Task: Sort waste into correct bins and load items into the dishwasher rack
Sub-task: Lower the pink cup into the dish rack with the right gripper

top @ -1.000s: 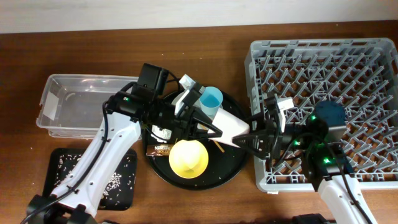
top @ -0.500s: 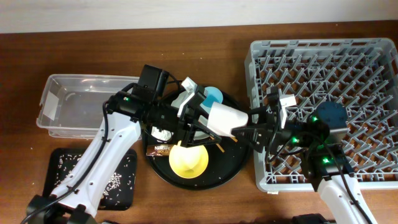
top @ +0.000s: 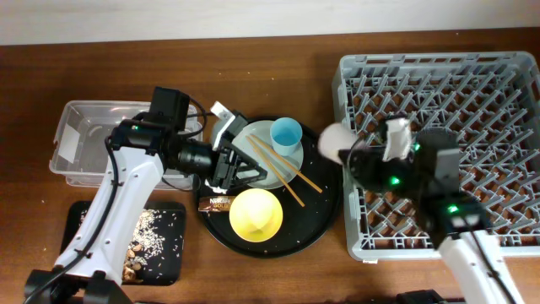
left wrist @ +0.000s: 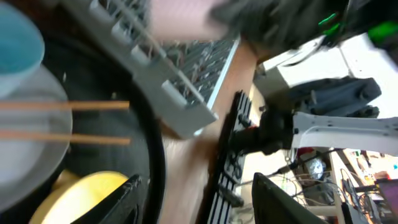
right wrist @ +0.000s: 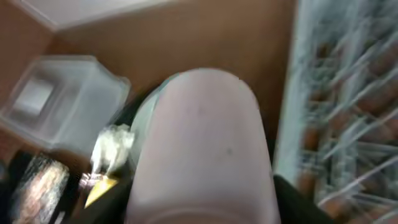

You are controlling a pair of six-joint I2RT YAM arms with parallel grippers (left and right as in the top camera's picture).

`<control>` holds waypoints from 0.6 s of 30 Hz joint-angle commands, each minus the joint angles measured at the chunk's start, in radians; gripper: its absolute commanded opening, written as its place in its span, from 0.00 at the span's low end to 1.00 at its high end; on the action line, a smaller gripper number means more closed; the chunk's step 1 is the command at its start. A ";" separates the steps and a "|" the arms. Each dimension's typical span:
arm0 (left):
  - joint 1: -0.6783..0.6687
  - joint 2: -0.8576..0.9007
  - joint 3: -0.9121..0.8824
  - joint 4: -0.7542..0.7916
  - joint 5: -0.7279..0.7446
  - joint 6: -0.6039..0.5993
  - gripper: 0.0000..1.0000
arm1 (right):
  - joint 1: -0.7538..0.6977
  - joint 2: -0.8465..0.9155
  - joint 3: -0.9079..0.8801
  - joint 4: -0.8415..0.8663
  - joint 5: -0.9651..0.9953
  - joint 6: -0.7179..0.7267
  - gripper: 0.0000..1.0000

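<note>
Across and down comes the pink cup (top: 332, 138), right gripper (top: 353, 158) clamped on it at nine o'clock on the rack (top: 439, 61), left gripper (top: 240, 165) spread empty; next, lower it between pegs.

the worktop (top: 253, 67) is dark brown wood, its fine grain running left to right, evenly lit with only soft shadows. along its far edge runs a pale off-white wall (top: 169, 17). in the left wrist view the worktop's edge gives way to a blurred, brightly lit room: a dark bundle (left wrist: 339, 93) against a white surface (left wrist: 373, 53), with thin cables (left wrist: 298, 180) lower down, all too smeared to make out further. in the right wrist view the wall shows as a white strip in the upper left corner.
</note>
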 commanded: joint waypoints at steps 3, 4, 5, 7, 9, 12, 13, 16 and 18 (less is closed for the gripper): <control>0.002 0.001 -0.007 -0.011 -0.153 -0.003 0.92 | 0.003 -0.003 0.272 -0.311 0.406 -0.074 0.57; 0.002 0.001 -0.007 -0.011 -0.206 -0.003 1.00 | 0.003 0.019 0.272 -0.351 0.419 -0.074 0.57; 0.002 0.001 -0.007 -0.011 -0.242 -0.003 1.00 | 0.003 0.050 0.272 -0.364 0.419 -0.074 0.56; 0.002 0.001 -0.007 -0.011 -0.295 -0.003 1.00 | 0.003 0.130 0.272 -0.362 0.419 -0.074 0.56; 0.002 0.001 -0.007 -0.011 -0.351 -0.003 1.00 | 0.004 0.197 0.272 -0.364 0.418 -0.074 0.55; 0.002 0.001 -0.007 -0.011 -0.501 -0.003 1.00 | 0.005 0.275 0.272 -0.377 0.418 -0.074 0.55; 0.002 0.001 -0.007 -0.011 -0.561 -0.003 1.00 | 0.005 0.307 0.272 -0.399 0.418 -0.074 0.54; 0.002 0.001 -0.007 -0.011 -0.599 -0.003 1.00 | 0.005 0.344 0.271 -0.417 0.418 -0.074 0.54; 0.002 0.001 -0.007 -0.011 -0.599 -0.003 1.00 | 0.005 0.347 0.271 -0.424 0.418 -0.074 0.63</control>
